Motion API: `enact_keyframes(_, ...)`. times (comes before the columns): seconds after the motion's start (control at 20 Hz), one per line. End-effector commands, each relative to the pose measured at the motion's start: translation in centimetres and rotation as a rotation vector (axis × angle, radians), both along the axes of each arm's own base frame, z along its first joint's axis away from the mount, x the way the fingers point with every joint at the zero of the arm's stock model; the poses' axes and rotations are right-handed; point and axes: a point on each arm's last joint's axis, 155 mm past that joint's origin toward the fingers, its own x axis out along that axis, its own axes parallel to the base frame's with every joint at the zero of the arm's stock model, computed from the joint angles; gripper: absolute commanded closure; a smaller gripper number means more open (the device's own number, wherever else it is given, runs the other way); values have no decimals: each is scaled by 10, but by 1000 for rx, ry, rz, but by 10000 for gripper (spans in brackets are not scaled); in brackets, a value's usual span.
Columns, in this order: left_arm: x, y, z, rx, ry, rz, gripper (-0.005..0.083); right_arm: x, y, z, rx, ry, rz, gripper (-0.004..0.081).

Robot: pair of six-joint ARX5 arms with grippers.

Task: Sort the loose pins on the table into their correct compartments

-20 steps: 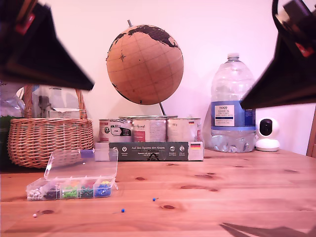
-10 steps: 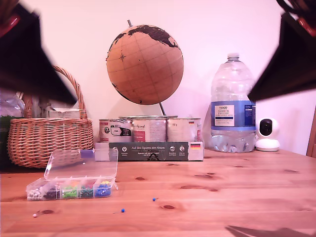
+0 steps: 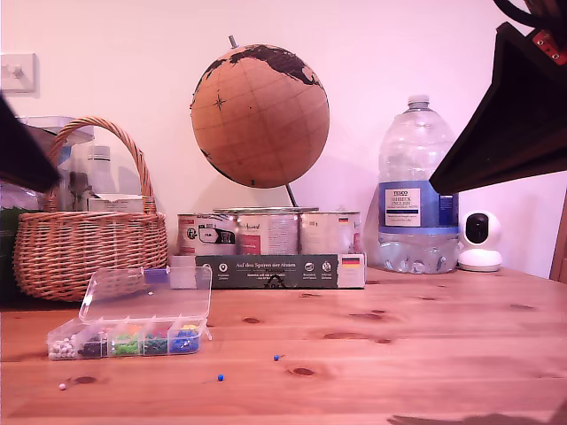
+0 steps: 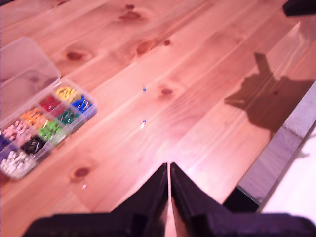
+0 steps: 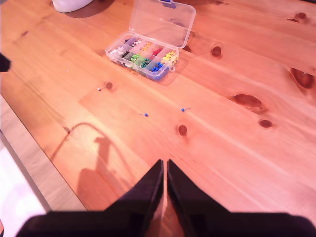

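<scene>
The clear box of compartments (image 3: 124, 341) stands lid-open on the table (image 3: 425, 354) at the exterior view's left. In front of it lie the loose pins: a blue pin (image 3: 277, 358), a second blue pin (image 3: 220, 377) and a pale pin (image 3: 62, 386). High over the wood, my first gripper (image 4: 169, 168) is shut and holds nothing; it looks down on the compartments (image 4: 44, 123), a blue pin (image 4: 144, 89) and another pin (image 4: 143, 122). My second gripper (image 5: 164, 163) is also shut and bare, well above two blue pins (image 5: 146, 115) (image 5: 182, 109) and the compartments (image 5: 143, 57).
Behind the box are a wicker basket (image 3: 89, 248), a globe (image 3: 260, 115), tins (image 3: 266, 232), a large water bottle (image 3: 416, 195) and a small white camera (image 3: 479, 241). Dark arm parts show at the exterior view's left edge (image 3: 18, 155) and upper right (image 3: 518, 106). The table edge (image 4: 276, 148) runs close by.
The dark arm part at the exterior view's left has drawn back toward that edge, uncovering the basket handle. The one at the upper right shifted slightly. The pins and box have not moved.
</scene>
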Motion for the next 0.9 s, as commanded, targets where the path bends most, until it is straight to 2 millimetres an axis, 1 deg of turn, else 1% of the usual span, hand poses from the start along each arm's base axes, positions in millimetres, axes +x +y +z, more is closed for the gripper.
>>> enact_keyframes(0.0, 0, 2, 3, -15, -2, 19, 794, -1, 2, -5, -9, 17, 5, 783)
enact_keyframes(0.25, 0, 6, 7, -17, -15, 29, 794, 5, 13, -5, -28, 63, 29, 782)
enact_keyframes(0.45, 0, 6, 6, -16, -15, 28, 794, 6, 17, -13, -86, 133, 38, 782)
enact_keyframes(0.55, 0, 6, 6, -16, -14, 27, 794, 7, 20, -14, -100, 146, 47, 782)
enact_keyframes(0.75, -2, 7, 3, -7, -3, 24, 794, 11, 23, -9, -117, 157, 52, 782)
enact_keyframes(0.85, -3, 7, -2, 14, 8, 13, 794, 11, 26, -7, -124, 155, 74, 782)
